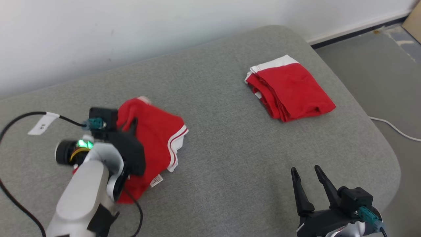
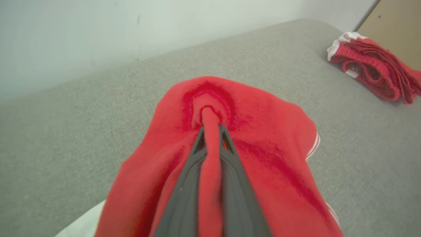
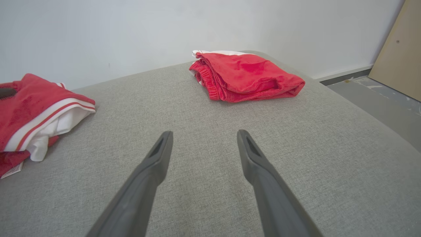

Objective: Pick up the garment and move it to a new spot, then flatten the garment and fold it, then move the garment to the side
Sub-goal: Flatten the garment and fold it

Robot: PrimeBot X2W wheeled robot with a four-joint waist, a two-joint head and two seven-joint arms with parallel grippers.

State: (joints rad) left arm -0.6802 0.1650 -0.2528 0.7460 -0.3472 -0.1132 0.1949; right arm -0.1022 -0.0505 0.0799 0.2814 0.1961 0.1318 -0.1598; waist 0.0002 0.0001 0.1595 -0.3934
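Head view: the left claw sits on the crumpled red garment, white-striped at the hem, near left on the grey woven surface; folded red shorts lie far right. Left wrist view: its fingers pinch a soft, fleecy ridge, so I would lift straight and slowly. Right wrist view: the right claw hangs spread and empty.

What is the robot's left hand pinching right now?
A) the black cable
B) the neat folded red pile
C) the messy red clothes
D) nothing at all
C: the left gripper has its two fingers shut on a ridge of the messy red garment, while the folded red garment lies apart from it.
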